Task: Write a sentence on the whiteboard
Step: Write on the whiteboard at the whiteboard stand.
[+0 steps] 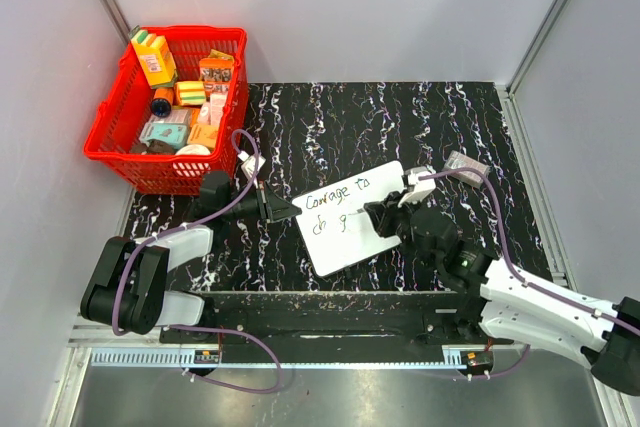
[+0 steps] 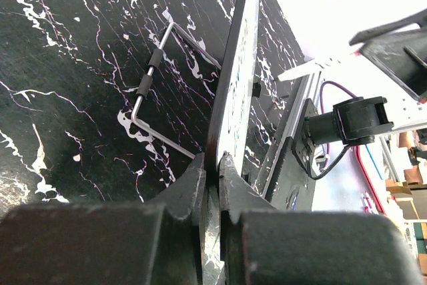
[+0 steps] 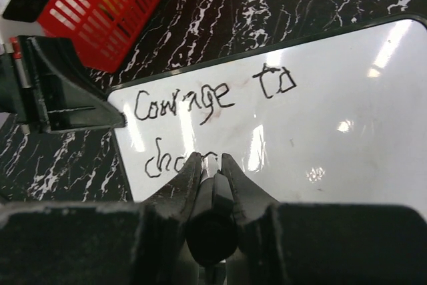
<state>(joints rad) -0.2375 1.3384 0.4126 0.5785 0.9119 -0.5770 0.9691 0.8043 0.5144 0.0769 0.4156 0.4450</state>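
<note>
The whiteboard (image 1: 355, 215) lies tilted mid-table. It bears dark handwriting, the sentence (image 1: 337, 195), reading "Courage to" with "cha" begun on a second line; it also shows in the right wrist view (image 3: 207, 101). My left gripper (image 1: 283, 209) is shut on the whiteboard's left edge, seen edge-on in the left wrist view (image 2: 233, 85). My right gripper (image 1: 378, 217) is shut on a black marker (image 3: 212, 213), its tip down on the board's second line (image 3: 211, 162). The left gripper's finger (image 3: 60, 91) shows at the board's corner.
A red basket (image 1: 170, 112) full of small boxes stands at the back left. A small clear packet (image 1: 464, 164) lies right of the board. A bent wire stand (image 2: 153, 78) shows under the board. Grey walls close in the table.
</note>
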